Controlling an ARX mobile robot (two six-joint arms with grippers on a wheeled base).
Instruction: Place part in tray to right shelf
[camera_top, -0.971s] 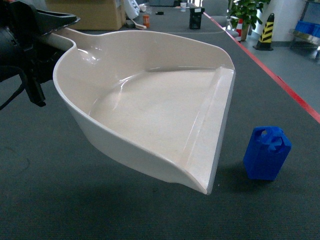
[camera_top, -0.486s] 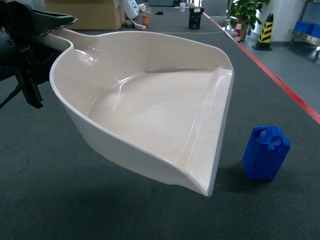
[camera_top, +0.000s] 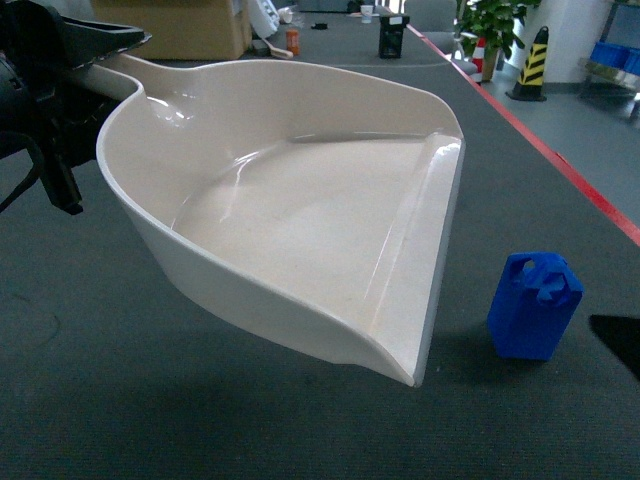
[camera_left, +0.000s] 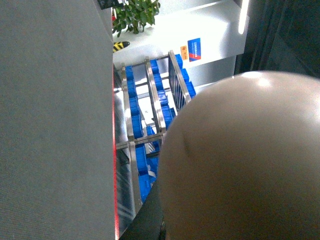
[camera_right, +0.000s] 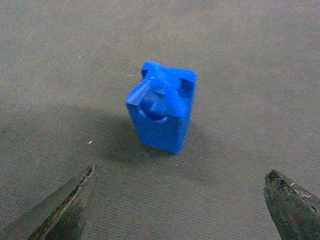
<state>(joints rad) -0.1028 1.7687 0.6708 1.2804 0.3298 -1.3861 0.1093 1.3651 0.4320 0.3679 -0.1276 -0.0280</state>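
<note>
The cream tray (camera_top: 300, 210) hangs tilted above the dark table, its flat front lip facing right. My left gripper (camera_top: 90, 55) is shut on its handle at the upper left. In the left wrist view the tray's underside (camera_left: 245, 160) fills the right half. The blue part (camera_top: 535, 305) stands upright on the table just right of the tray's lip, apart from it. In the right wrist view the part (camera_right: 162, 107) stands ahead of my right gripper (camera_right: 180, 182), which is open wide with nothing between its fingers. The steel right shelf (camera_left: 150, 115) holds blue crates.
A red line (camera_top: 560, 165) marks the table's right edge. A black box (camera_top: 392, 35), a cardboard box (camera_top: 175, 25) and small items stand at the far end. A potted plant (camera_top: 490, 25) and a striped post (camera_top: 532, 65) stand beyond the edge.
The tray has drifted slightly left in my left gripper. A dark shape has come in at the right edge of the head view beside the part. The part has not moved.
</note>
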